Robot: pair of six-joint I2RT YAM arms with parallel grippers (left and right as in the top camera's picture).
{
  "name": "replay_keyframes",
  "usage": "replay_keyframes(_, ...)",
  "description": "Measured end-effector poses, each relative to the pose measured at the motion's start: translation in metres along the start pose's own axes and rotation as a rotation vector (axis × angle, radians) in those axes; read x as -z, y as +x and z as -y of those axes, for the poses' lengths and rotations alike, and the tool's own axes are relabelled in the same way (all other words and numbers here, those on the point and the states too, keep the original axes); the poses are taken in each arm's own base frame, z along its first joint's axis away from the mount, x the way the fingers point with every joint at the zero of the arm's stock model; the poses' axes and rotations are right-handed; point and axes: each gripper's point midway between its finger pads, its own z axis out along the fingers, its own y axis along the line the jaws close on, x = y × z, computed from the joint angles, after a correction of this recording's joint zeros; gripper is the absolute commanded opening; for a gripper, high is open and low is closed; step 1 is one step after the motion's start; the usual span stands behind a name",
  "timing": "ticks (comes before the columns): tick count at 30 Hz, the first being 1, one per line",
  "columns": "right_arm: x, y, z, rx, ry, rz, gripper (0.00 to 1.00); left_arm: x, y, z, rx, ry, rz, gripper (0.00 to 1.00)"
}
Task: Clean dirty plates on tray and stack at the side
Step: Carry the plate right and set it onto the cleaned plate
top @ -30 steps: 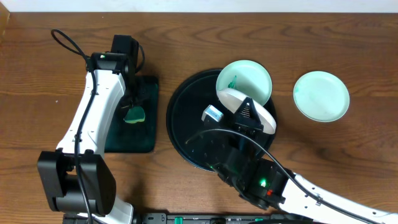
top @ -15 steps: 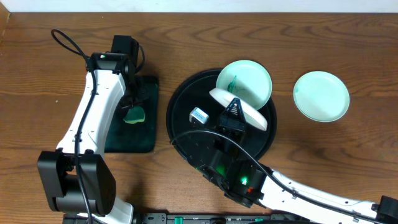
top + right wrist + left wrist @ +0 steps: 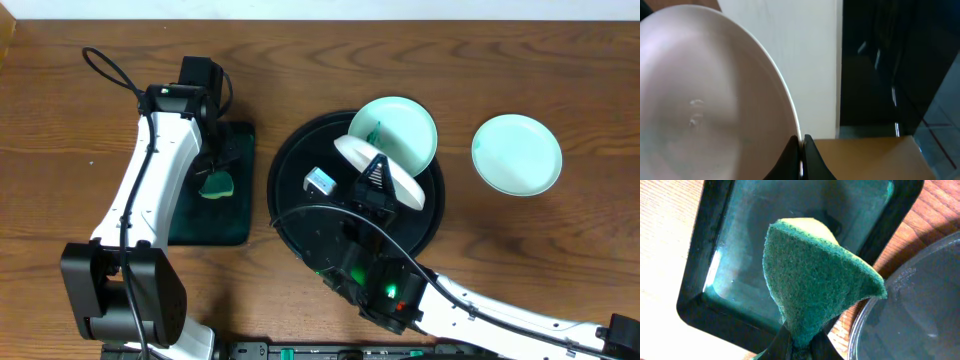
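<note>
Change: since a second ago the white plate [image 3: 352, 153] has been carried toward 9 o'clock over the round tray and tipped flatter; in the last half second it has barely shifted.
Bench [image 3: 80, 200]: brown wood, all other items carried on it.
Round tray [image 3: 300, 225]: black and glossy, set just toward 3 o'clock of the bench's centre.
Rectangular tray [image 3: 238, 215]: black, placed just beside the round tray at its 9 o'clock.
First mint plate [image 3: 405, 125]: laid over the round tray's rim at 1 o'clock, a teal smear seen near its 9 o'clock side.
Second mint plate [image 3: 516, 153]: laid on the bare bench at 2 o'clock of the round tray, apart from it.
White plate, position: held tilted above the round tray, its upper edge overlapping the first mint plate at 7 o'clock; contact cannot be told.
Sponge [image 3: 815, 280]: green, bent into a fold, held above the rectangular tray.
Left tool [image 3: 799, 345]: closed on the sponge's lower end.
Right tool [image 3: 801, 150]: clamped on the white plate's rim.
</note>
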Motion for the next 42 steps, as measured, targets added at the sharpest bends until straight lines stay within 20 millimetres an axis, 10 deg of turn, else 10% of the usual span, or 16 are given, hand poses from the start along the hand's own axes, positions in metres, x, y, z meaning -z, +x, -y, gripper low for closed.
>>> replay_keyframes(22,0.003,0.002,-0.014,-0.079,-0.036,0.012,0.01,0.000,0.001,0.003,-0.006,0.018,-0.006,0.07)
replay_keyframes(32,-0.056,0.068,-0.030,-0.217,-0.083,-0.213,0.01,0.000,0.001,0.003,-0.006,0.018,-0.007,0.08)
replay_keyframes(42,-0.119,0.168,0.030,-0.537,0.016,-0.479,0.01,0.000,0.000,0.004,-0.006,0.020,-0.005,0.08)
